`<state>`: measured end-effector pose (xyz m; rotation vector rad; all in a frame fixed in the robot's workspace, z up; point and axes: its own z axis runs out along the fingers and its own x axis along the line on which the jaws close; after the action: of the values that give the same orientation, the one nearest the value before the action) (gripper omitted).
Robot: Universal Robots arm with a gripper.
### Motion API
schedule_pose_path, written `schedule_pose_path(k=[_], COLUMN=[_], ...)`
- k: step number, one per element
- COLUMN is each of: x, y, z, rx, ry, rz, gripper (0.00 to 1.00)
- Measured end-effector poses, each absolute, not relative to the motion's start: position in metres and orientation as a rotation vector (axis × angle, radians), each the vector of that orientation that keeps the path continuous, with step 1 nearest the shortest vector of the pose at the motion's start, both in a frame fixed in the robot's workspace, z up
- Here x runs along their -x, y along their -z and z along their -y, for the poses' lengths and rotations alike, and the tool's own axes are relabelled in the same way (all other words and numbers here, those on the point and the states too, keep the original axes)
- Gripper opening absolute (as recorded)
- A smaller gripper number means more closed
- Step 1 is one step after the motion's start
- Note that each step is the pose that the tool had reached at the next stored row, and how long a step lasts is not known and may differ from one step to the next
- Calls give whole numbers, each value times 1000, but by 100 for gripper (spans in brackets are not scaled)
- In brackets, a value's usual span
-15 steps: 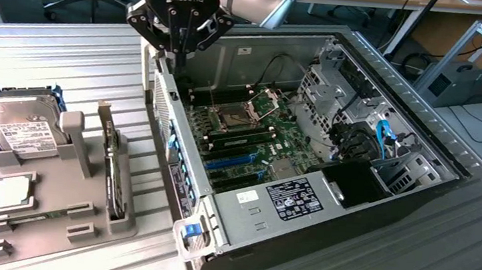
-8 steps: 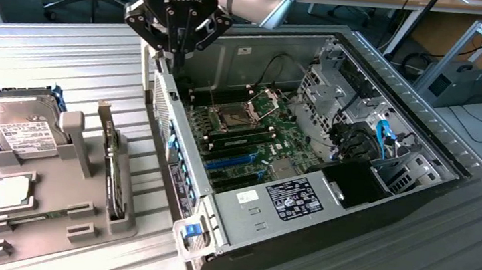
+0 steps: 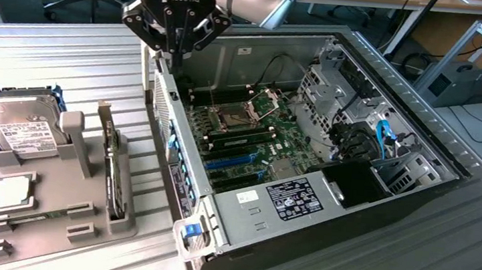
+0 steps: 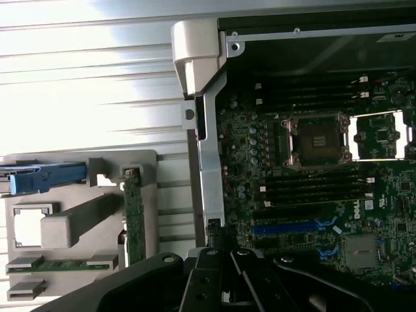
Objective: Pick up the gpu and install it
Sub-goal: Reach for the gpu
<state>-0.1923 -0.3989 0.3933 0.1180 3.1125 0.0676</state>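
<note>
Overhead, black fingers [image 3: 176, 57] pinched shut, empty; thin flat gpu [image 3: 112, 162] stands edgewise in grey moulded holder [image 3: 61, 186].

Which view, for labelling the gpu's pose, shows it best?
The exterior view: the gpu stands on edge in the gray holder, bracket and length visible. The wrist view sees the gpu from above as a green strip.
</note>
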Motion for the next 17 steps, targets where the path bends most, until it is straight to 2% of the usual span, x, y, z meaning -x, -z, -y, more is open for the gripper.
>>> schedule_pose_path(k=[17], x=[197], y=[-393], z=[399], rx=[-118], ry=[-68], rz=[-3113], gripper=[11])
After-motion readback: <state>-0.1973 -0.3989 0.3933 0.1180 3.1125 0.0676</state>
